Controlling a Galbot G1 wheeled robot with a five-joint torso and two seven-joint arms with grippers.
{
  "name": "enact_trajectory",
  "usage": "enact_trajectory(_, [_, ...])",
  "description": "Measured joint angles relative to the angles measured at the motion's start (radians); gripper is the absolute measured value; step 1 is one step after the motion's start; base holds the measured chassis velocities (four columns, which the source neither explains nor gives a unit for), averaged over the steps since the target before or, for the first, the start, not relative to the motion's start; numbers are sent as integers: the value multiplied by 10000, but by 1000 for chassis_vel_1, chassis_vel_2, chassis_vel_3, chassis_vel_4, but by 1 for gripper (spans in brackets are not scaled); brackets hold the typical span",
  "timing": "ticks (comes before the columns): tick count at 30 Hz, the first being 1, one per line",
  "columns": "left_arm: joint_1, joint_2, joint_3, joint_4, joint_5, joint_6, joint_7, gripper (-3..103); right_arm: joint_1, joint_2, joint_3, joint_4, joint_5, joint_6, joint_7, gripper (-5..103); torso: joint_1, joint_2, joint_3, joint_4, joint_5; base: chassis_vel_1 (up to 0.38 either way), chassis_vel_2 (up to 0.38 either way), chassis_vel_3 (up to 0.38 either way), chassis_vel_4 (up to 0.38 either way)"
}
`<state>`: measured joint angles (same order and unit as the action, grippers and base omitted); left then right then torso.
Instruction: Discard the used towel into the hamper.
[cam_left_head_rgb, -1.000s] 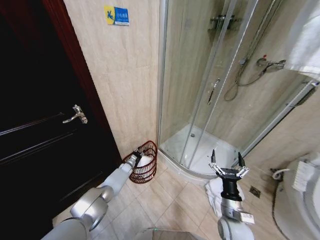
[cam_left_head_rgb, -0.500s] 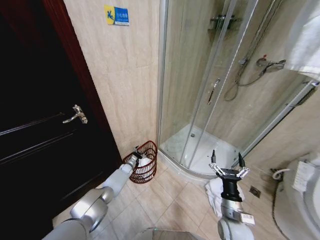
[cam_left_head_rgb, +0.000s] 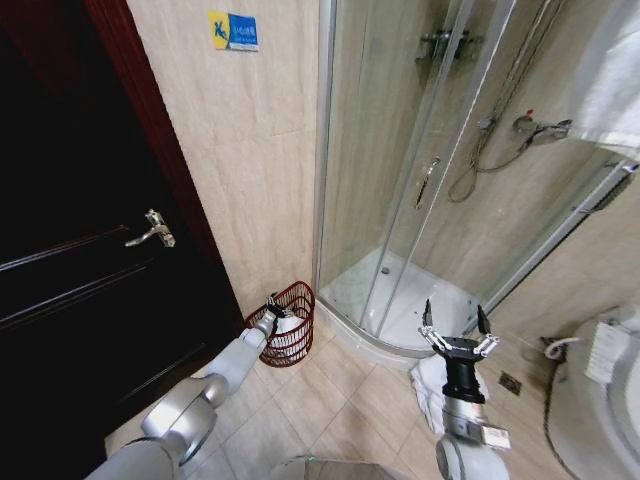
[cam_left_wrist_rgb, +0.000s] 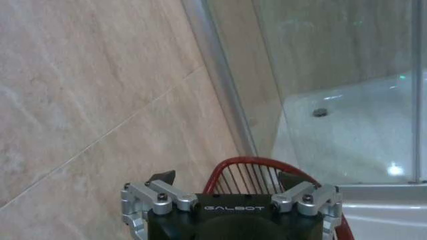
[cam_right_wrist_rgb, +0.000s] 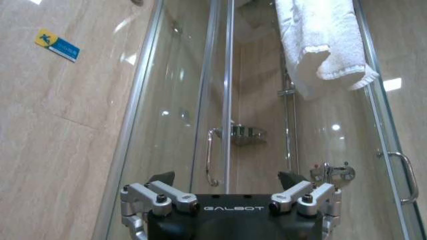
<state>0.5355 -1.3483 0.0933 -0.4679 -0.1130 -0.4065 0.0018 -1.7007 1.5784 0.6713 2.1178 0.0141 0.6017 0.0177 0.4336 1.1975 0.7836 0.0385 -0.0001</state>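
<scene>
The hamper (cam_left_head_rgb: 288, 332), a small dark red wire basket, stands on the floor by the tiled wall beside the shower. Something white (cam_left_head_rgb: 291, 323) lies inside it. My left gripper (cam_left_head_rgb: 271, 306) hovers at the hamper's near rim, open and holding nothing. In the left wrist view the left gripper (cam_left_wrist_rgb: 227, 178) is spread above the red rim (cam_left_wrist_rgb: 257, 162). My right gripper (cam_left_head_rgb: 452, 322) points upward, open and empty, above a crumpled white towel (cam_left_head_rgb: 424, 388) on the floor. In the right wrist view the right gripper (cam_right_wrist_rgb: 227, 179) faces the shower glass.
A dark wooden door (cam_left_head_rgb: 70, 260) with a metal handle (cam_left_head_rgb: 152, 230) stands on the left. The glass shower cabin (cam_left_head_rgb: 430, 170) and its white tray (cam_left_head_rgb: 400, 300) fill the middle. A white towel (cam_right_wrist_rgb: 320, 45) hangs high. A toilet (cam_left_head_rgb: 600, 390) is at the right.
</scene>
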Motion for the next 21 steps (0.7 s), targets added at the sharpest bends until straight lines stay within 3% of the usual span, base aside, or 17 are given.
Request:
enact_trajectory(7, [794,516,-293,-1642,-728,539,-188,99,207,-184,90,260,-97,-501,385,100,0,0,0,1,0,0,0,0,0])
enact_trajectory(11, [2139,1343,-566,-4523,-2730,2030,-157,100,305,-366,130,550,-106,-851,616,100,0,0,0,1,0,0,0,0,0])
enact_trajectory(12, [2139,1343,-566,-4523,-2730,2030,-157,100,305,-366,130,550,-106,-851,616,100,0,0,0,1,0,0,0,0,0])
enact_trajectory(14, [3014,1765,-1041,-6373,-3648,2901,-169,100,357,-467,134,668,-111,-985,716,100,0,0,-1,1,0,0,0,0,0])
enact_trajectory(15, [3014,1765,-1041,-6373,-3648,2901,-169,100,357,-467,134,668,-111,-985,716,100,0,0,-1,1,0,0,0,0,0])
enact_trajectory(18, [4369,2175,-2012,-8849,-4409,3713,-458,100,330,-656,285,670,58,-995,733,100,0,0,-1,0,-1,0,0,0,0])
enact_trajectory(19, [4369,2175,-2012,-8849,-4409,3713,-458,100,330,-656,285,670,58,-995,733,100,0,0,-1,0,-1,0,0,0,0])
enact_trajectory(21, [5648,2408,-2997,-10673,-4595,4325,-556,100,313,-760,365,853,421,-1239,795,100,0,0,-1,0,1,0,0,0,0])
